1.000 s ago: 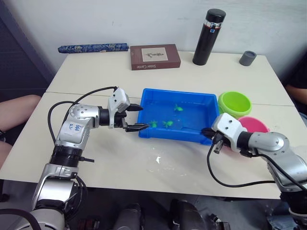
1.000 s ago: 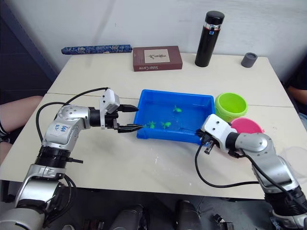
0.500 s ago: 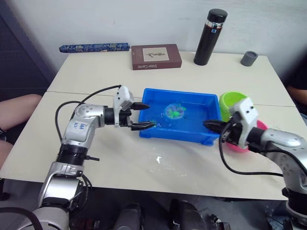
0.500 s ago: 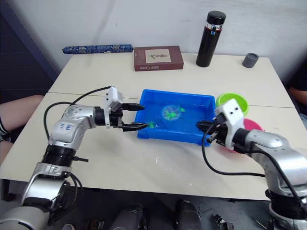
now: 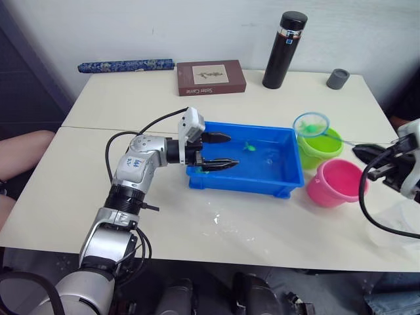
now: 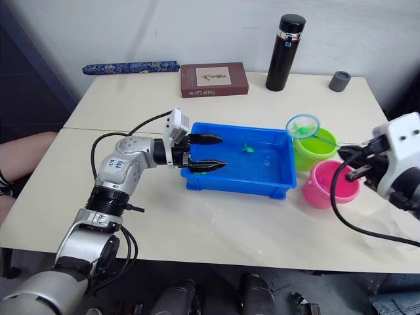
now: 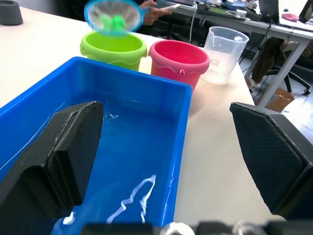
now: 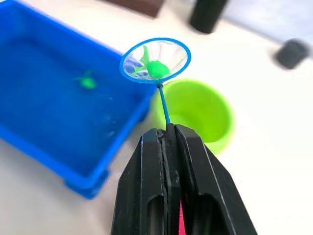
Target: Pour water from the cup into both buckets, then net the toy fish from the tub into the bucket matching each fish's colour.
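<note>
The blue tub (image 5: 275, 176) holds water and a green toy fish (image 5: 250, 147). My left gripper (image 5: 233, 149) is open at the tub's left end, one finger (image 7: 63, 147) over the water and the other finger (image 7: 269, 147) outside the near wall. My right gripper (image 8: 168, 128) is shut on the thin handle of the net (image 5: 310, 123). The net's blue hoop hangs above the lime green bucket (image 5: 321, 152) with a green fish (image 8: 155, 67) in it. The pink bucket (image 5: 338, 184) stands just in front of the green one. The clear cup (image 7: 225, 46) stands to the right of the buckets.
At the table's back stand a tall black flask (image 5: 285, 49), a small grey cup (image 5: 338, 79), a brown book (image 5: 211, 77) and a blue patterned roll (image 5: 126, 65). Spilled water (image 5: 216, 215) glints in front of the tub. A person's knee (image 5: 23, 151) is left of the table.
My right gripper lifted the net out of the tub with a green fish and carried it right, over the green bucket. My left gripper moved right to the tub's left end.
</note>
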